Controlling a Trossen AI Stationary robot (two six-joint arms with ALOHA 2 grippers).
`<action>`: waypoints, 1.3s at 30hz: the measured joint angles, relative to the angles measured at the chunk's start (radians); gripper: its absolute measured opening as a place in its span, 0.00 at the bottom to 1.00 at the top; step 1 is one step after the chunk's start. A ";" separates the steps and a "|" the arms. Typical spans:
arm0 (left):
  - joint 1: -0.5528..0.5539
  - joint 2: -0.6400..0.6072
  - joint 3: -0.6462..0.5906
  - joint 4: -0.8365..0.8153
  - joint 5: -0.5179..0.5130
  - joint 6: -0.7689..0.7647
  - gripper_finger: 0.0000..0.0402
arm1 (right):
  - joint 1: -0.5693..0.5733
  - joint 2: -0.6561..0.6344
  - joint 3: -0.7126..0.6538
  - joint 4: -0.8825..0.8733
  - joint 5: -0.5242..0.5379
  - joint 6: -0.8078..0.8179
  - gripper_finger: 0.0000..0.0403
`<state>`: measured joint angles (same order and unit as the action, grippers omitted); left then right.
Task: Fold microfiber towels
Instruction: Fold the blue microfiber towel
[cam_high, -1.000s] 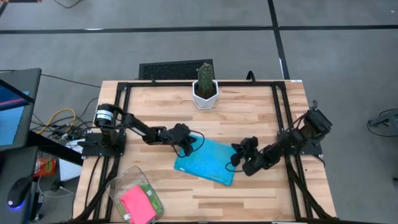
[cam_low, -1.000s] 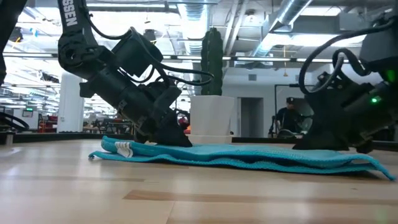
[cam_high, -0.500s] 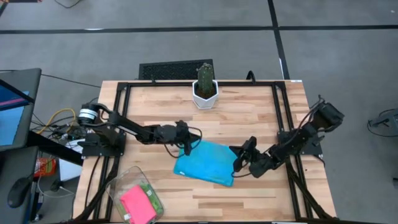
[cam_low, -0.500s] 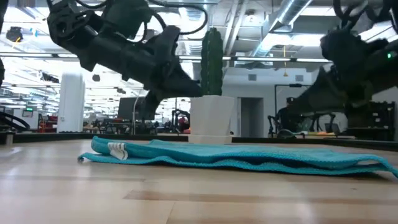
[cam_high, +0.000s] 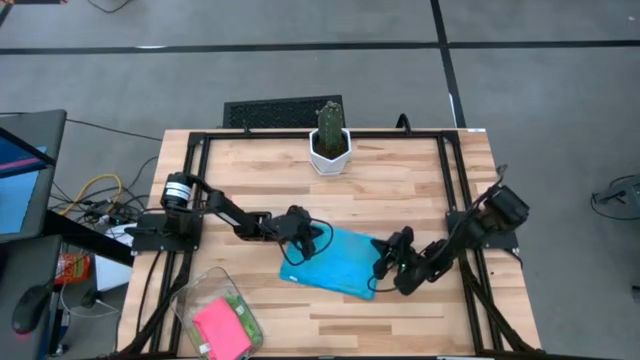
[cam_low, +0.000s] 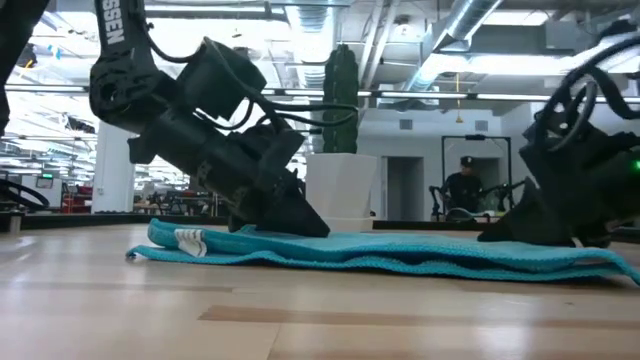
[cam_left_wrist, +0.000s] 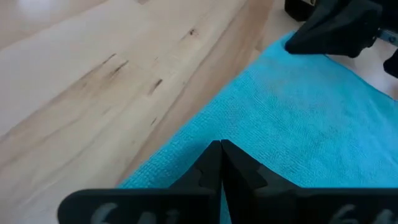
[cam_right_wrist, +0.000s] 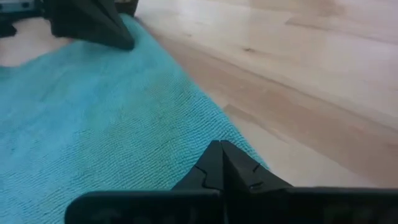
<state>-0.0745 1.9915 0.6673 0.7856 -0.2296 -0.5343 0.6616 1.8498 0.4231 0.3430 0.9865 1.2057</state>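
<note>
Wooden bench (cam_high: 400, 180) with a black frame along its edges. Sky-blue towel (cam_high: 335, 262) lies flat near the bench's middle, toward the front edge — white tag at one corner in the low view. Clear bin (cam_high: 200, 300) at the front-left corner holds a pink towel (cam_high: 220, 328) and a green towel (cam_high: 243, 312). Potted cactus (cam_high: 329, 140) stands at the back edge, well apart from the blue towel.

Left gripper (cam_left_wrist: 221, 155), fingers pressed together, tip down on the towel's left edge. Right gripper (cam_right_wrist: 219, 154), fingers also together, tip on the towel's right edge. Nothing between the two but cloth — a person sits in the room beyond the bench.
</note>
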 joint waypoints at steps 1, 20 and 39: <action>0.000 -0.006 0.000 -0.003 0.007 -0.001 0.00 | -0.001 -0.022 0.002 0.002 -0.021 -0.010 0.04; -0.004 -0.094 0.134 -0.034 0.128 -0.008 0.00 | -0.132 -0.481 0.005 -0.425 -0.404 -0.185 0.40; -0.004 0.161 0.392 -0.210 0.199 -0.003 0.00 | -0.108 -0.398 0.008 -0.489 -0.504 -0.138 0.22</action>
<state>-0.0788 2.1525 1.0596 0.5754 -0.0311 -0.5375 0.5537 1.4517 0.4307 -0.1455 0.4825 1.0679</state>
